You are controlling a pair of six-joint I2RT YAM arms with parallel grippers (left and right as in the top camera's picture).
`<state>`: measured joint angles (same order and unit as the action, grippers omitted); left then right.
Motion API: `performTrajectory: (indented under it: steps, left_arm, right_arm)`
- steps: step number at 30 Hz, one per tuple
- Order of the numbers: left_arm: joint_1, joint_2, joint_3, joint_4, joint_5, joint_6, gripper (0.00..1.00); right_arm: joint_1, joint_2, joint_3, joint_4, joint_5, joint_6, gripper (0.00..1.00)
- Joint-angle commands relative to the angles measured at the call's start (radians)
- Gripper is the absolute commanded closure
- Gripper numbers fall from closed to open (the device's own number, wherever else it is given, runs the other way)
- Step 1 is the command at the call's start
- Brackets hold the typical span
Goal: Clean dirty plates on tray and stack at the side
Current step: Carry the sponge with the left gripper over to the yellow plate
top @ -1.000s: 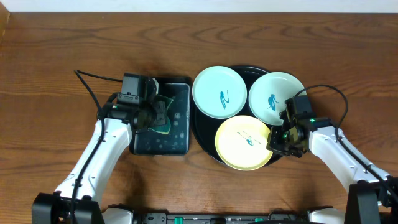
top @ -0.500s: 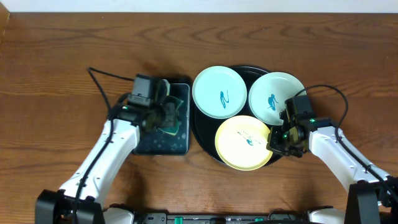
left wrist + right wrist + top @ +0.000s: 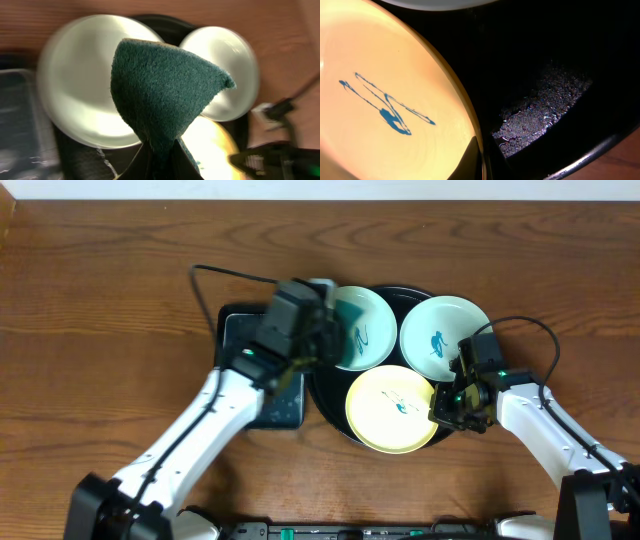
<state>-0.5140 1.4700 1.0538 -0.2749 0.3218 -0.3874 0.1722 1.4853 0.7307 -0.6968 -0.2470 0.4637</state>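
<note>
Three plates lie on the round black tray (image 3: 326, 392): a mint plate (image 3: 365, 330) at left, a mint plate (image 3: 443, 335) at right, and a yellow plate (image 3: 392, 408) in front, each with a teal squiggle. My left gripper (image 3: 330, 338) is shut on a dark green cloth (image 3: 160, 90) and hangs over the left mint plate (image 3: 75, 85). The right mint plate (image 3: 235, 60) and the yellow plate (image 3: 212, 142) lie beyond it. My right gripper (image 3: 447, 405) is shut on the yellow plate's right rim (image 3: 385, 100), with the wet tray floor (image 3: 545, 100) beside it.
A smaller rectangular black tray (image 3: 240, 330) sits left of the round tray, partly under my left arm. A black cable (image 3: 215, 272) loops behind my left arm. Bare wooden table lies to the far left and right.
My left gripper has lifted the cloth off the rectangular tray and swung right to above the left mint plate. The right arm and the plates have not moved.
</note>
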Motion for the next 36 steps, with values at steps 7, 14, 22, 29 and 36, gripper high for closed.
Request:
performTrajectory:
  steps: [7, 14, 22, 29, 36]
  left_arm:
    - [-0.199, 0.222, 0.022, 0.176, 0.03, -0.323, 0.93]
    - [-0.294, 0.336, 0.022, 0.248, 0.029, -0.389, 0.92]
    - [-0.317, 0.398, 0.022, 0.214, -0.022, -0.357, 0.92]
    - [-0.291, 0.398, 0.021, 0.015, -0.266, -0.242, 0.92]
    - [-0.254, 0.324, 0.032, -0.006, -0.207, -0.204, 0.92]
  right_arm:
    - [0.006, -0.008, -0.007, 0.001, 0.003, 0.015, 0.99]
    - [0.006, -0.008, -0.007, 0.001, 0.003, 0.014, 0.99]
    - [0.006, -0.008, -0.007, 0.0, 0.003, 0.014, 0.99]
    - [0.006, -0.008, -0.007, -0.002, 0.003, 0.015, 0.99]
    - [0.006, -0.008, -0.007, -0.003, 0.003, 0.014, 0.99]
